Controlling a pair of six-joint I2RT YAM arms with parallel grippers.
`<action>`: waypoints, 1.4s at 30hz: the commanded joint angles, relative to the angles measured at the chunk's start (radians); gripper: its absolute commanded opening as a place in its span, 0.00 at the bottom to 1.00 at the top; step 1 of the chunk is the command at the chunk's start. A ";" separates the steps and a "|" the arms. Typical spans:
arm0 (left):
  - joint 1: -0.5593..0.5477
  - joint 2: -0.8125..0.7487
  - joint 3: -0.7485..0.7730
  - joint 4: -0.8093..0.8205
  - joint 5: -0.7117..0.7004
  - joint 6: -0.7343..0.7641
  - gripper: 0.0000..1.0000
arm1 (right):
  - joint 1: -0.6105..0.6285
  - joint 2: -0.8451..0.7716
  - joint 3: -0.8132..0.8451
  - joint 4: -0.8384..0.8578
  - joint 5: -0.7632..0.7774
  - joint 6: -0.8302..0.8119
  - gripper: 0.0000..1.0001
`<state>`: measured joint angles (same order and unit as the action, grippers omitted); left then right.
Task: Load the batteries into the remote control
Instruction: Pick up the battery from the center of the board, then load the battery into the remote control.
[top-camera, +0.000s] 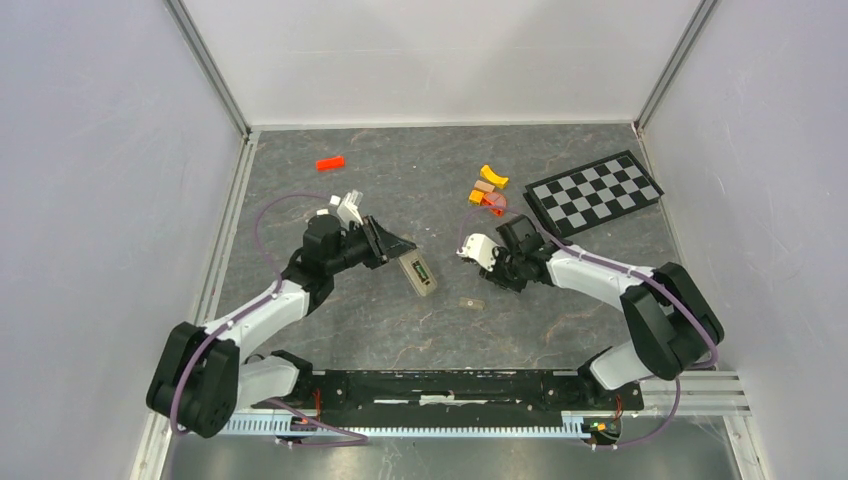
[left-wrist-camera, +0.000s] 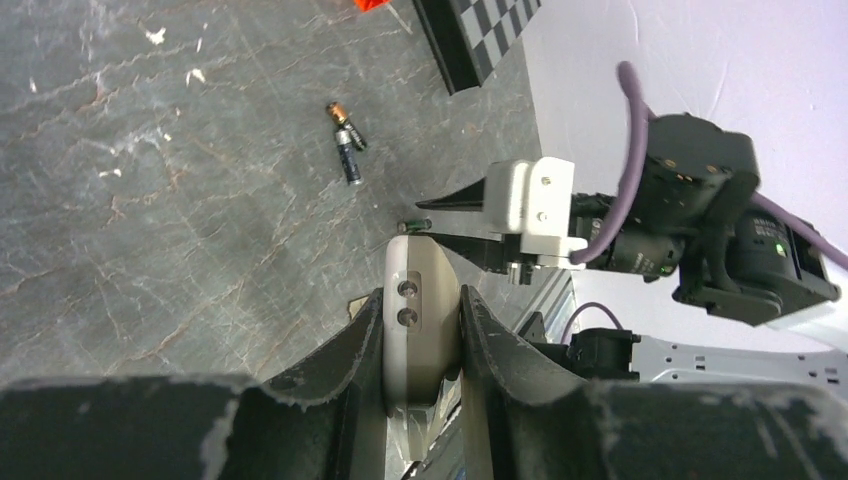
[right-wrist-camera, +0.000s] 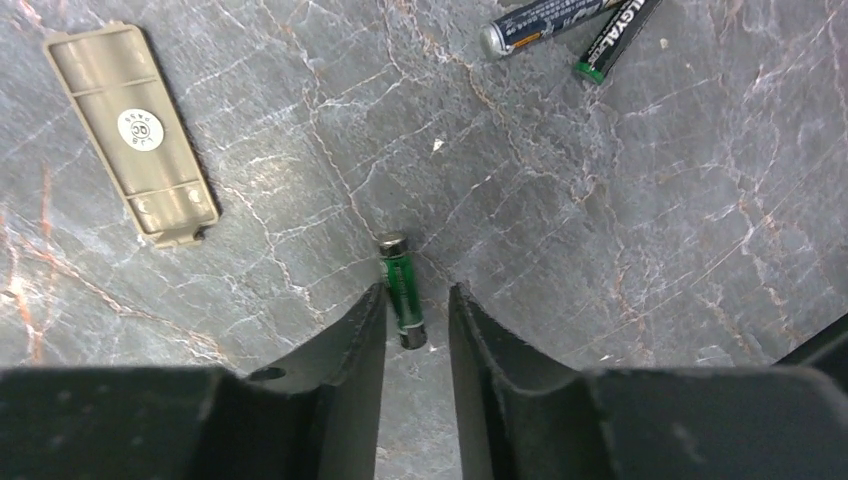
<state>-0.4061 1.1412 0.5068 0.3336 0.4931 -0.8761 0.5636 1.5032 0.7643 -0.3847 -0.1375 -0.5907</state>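
Observation:
My left gripper (top-camera: 395, 247) is shut on the remote control (top-camera: 420, 272) and holds it by its sides; in the left wrist view the grey-tan remote (left-wrist-camera: 420, 320) sits edge-on between my fingers (left-wrist-camera: 350, 350). My right gripper (right-wrist-camera: 417, 292) is open. A green battery (right-wrist-camera: 403, 288) lies between its fingers, against the left one, with a gap on the other side. In the left wrist view this battery (left-wrist-camera: 412, 226) shows at the right gripper's tips, just beyond the remote's end. Two more batteries (right-wrist-camera: 560, 25) lie together on the table; they also show in the left wrist view (left-wrist-camera: 346, 142).
The tan battery cover (right-wrist-camera: 130, 130) lies flat on the table; the top view shows it (top-camera: 466, 302) in front of the grippers. Orange and yellow blocks (top-camera: 488, 188) and a checkerboard (top-camera: 593, 192) are at the back right. A red block (top-camera: 330, 162) is at the back left.

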 joint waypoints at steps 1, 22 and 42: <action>0.000 0.046 -0.002 0.122 -0.011 -0.096 0.02 | 0.009 0.005 -0.076 0.033 0.055 0.077 0.28; -0.090 0.352 0.084 0.349 -0.023 -0.160 0.02 | 0.007 0.005 0.106 -0.024 0.072 0.541 0.00; -0.169 0.589 0.148 0.657 0.030 -0.279 0.02 | 0.076 -0.220 0.168 -0.014 -0.053 0.859 0.00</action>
<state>-0.5617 1.7195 0.6094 0.8776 0.5007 -1.0931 0.6060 1.3022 0.8928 -0.4252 -0.1474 0.2020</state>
